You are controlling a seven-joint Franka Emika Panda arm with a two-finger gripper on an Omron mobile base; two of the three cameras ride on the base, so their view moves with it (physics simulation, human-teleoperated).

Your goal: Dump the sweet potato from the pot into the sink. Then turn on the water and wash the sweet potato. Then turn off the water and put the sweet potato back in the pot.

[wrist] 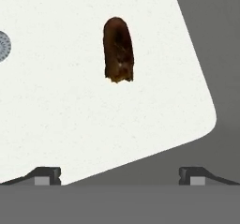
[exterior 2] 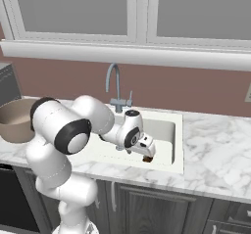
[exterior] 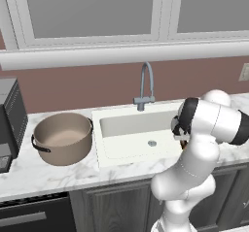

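The sweet potato point(wrist: 118, 49), a dark reddish-brown lump, lies on the white floor of the sink point(wrist: 56, 115), to the right of the grey drain point(wrist: 2, 46). My gripper point(wrist: 121, 175) hovers above it, open, its fingertips point(wrist: 47, 175) wide apart with nothing between them. In the right base view the hand point(exterior 2: 145, 145) reaches down into the sink point(exterior 2: 179, 145), just over the sweet potato point(exterior 2: 146, 158) at the basin's near right. The tan pot point(exterior: 63, 138) stands upright on the counter left of the sink point(exterior: 126, 124), and its pale inside shows nothing in it.
A curved grey faucet point(exterior: 145, 85) rises behind the sink, with no water running. A dark boxy appliance point(exterior: 9, 119) stands at the far left beside the pot. Marble counter point(exterior 2: 220, 154) extends to the right of the sink.
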